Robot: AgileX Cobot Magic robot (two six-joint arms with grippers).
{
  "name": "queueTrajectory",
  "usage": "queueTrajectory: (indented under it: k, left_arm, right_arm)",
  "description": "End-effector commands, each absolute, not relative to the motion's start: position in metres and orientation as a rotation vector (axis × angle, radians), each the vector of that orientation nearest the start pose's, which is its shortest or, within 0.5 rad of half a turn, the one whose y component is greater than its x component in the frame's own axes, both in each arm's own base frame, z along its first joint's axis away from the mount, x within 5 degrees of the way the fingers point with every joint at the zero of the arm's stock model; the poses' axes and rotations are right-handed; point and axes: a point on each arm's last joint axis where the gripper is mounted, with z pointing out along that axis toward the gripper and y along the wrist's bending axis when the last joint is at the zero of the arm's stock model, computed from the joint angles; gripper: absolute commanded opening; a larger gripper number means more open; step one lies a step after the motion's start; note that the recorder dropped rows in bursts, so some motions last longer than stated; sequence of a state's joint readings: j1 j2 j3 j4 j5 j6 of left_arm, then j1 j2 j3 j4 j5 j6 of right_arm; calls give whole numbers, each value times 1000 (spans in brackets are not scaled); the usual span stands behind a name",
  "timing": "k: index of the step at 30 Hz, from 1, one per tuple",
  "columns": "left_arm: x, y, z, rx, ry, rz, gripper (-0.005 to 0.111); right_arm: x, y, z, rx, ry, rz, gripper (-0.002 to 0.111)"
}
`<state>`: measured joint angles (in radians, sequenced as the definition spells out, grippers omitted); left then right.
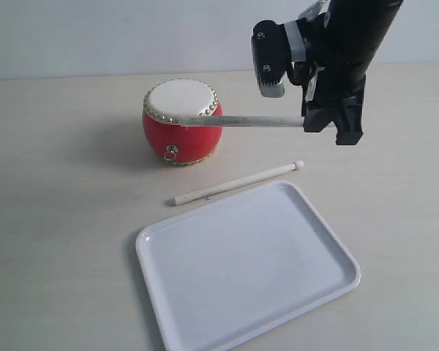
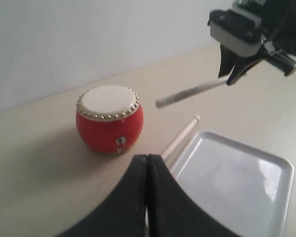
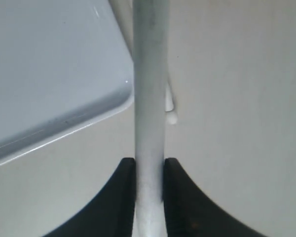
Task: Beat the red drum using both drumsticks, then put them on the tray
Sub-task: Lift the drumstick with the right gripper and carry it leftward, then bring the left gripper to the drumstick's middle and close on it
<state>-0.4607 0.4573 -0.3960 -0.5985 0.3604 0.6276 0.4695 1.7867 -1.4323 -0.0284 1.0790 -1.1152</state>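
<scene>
A: Pale bench (image 1: pixel 58 219), what's on it?
B: At the back the drum (image 1: pixel 181 121), in front the tray (image 1: pixel 249 270), one stick (image 1: pixel 238 183) lying flat between them.
A: And the end effectors?
B: The right end effector (image 3: pixel 149 165) clamps the other stick (image 1: pixel 256 121), level, pointing toward the drum. The left end effector (image 2: pixel 147 163) is closed, empty.

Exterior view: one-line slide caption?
Right gripper holds one drumstick toward the red drum; the other drumstick lies on the table between drum and tray.
</scene>
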Motion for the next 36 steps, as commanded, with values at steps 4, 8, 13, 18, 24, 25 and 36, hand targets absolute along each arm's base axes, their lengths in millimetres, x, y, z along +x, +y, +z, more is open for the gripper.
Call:
queueTrajectory:
  k: [4,8,13,18,24,25,36]
  left_arm:
    - [107,-71,332,928,2026,-281,0]
    - [109,-70,345,1100,2200,-205,15]
    - [109,-83,329,1328,2342,-228,55]
    - [121,-99,319,1384,2361,-240,55]
    - [128,-105,313,1390,2390,-257,55]
    - [128,-105,313,1390,2384,-254,55]
    - [135,-115,299,1571,2382,-67,55]
  right_arm:
    - [280,182,278,-2185,1936,-34,0]
    - [250,227,272,-2380,1722,-102,0]
    - [228,262,265,-2504,1568,-224,0]
    - [220,278,281,-2487,1476,-266,0]
    - [219,280,286,-2452,1507,-260,0]
    - [218,280,286,-2444,1527,-257,0]
    - [218,278,285,-2479,1511,-290,0]
